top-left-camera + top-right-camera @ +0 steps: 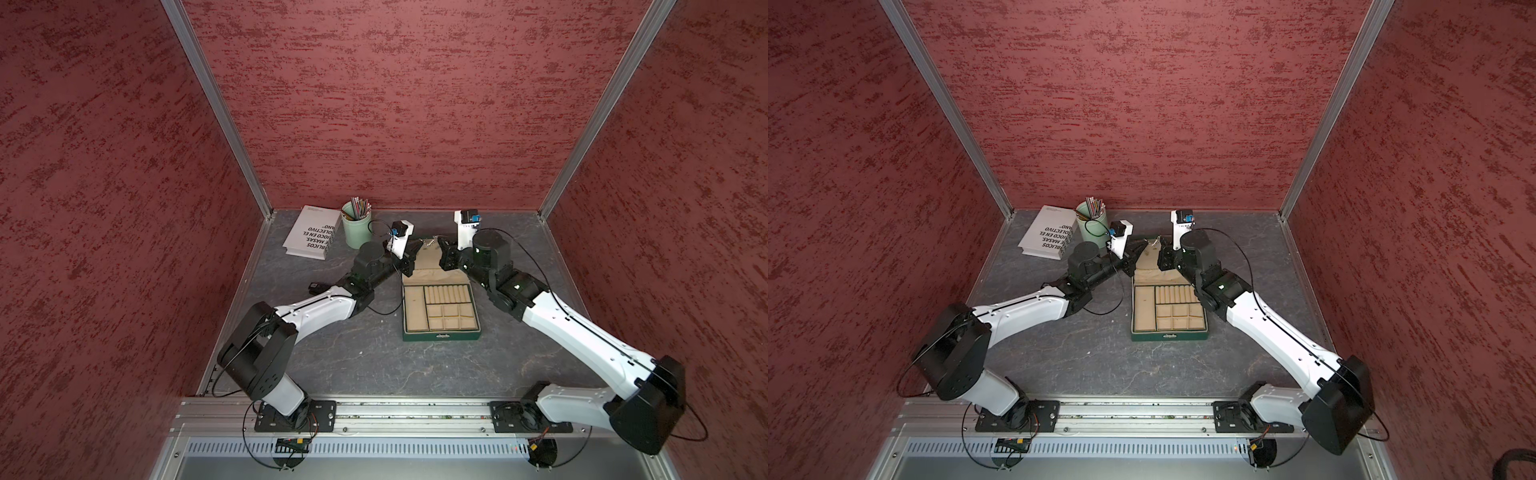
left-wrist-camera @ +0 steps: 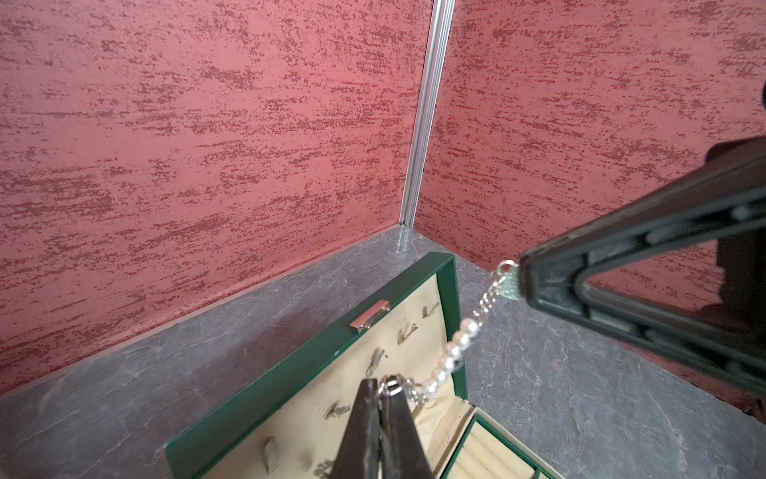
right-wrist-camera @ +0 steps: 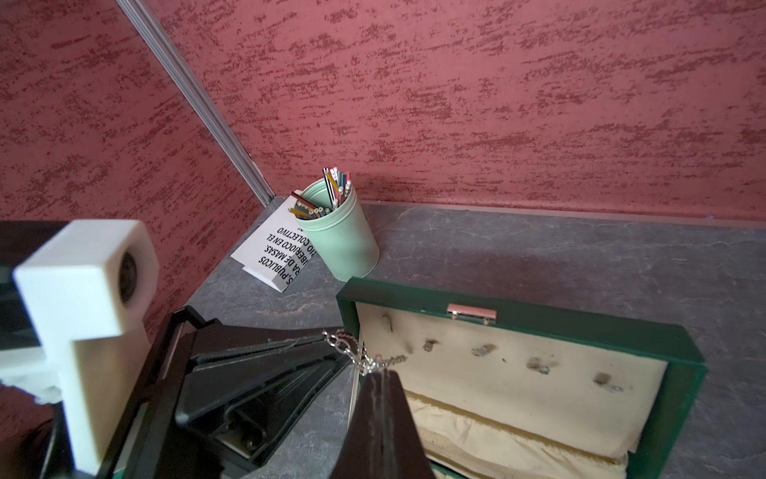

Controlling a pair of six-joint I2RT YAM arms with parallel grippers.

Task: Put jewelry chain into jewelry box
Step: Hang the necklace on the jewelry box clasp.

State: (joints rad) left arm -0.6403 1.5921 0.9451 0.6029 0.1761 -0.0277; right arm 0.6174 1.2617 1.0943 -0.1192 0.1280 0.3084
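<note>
Two claws, one chain, and it hangs in the air between them. The left claw (image 2: 386, 389) is pinched tight on a small ring at one end of the chain (image 2: 456, 347). The right claw (image 2: 523, 278) is clamped on the other end, so the chain runs in a nearly straight line from tip to tip. Silvery links show at both ends, with a run of pearly beads in the middle. In both top views it is a short bright line between the claw tips, up at the top edge of the lid (image 3: 497, 387) and well above the tray. Whether it brushes that edge I cannot tell. The box (image 1: 440, 336) sits open on the grey table (image 1: 374, 365), dark green outside and beige inside. Its lid stands up on the side away from the arms' bases. A row of little hooks (image 2: 408, 334) dots the lid's lining, and a metal clasp (image 2: 370, 317) sits on its top edge. Down in the tray are ring rolls (image 1: 446, 294), a long slot along one side and a block of small square compartments. Off in the far corner on the left arm's side stands a mint-green cup (image 1: 356, 232) full of pencils. A white book (image 1: 309, 232) with black lettering lies just beside it.
</note>
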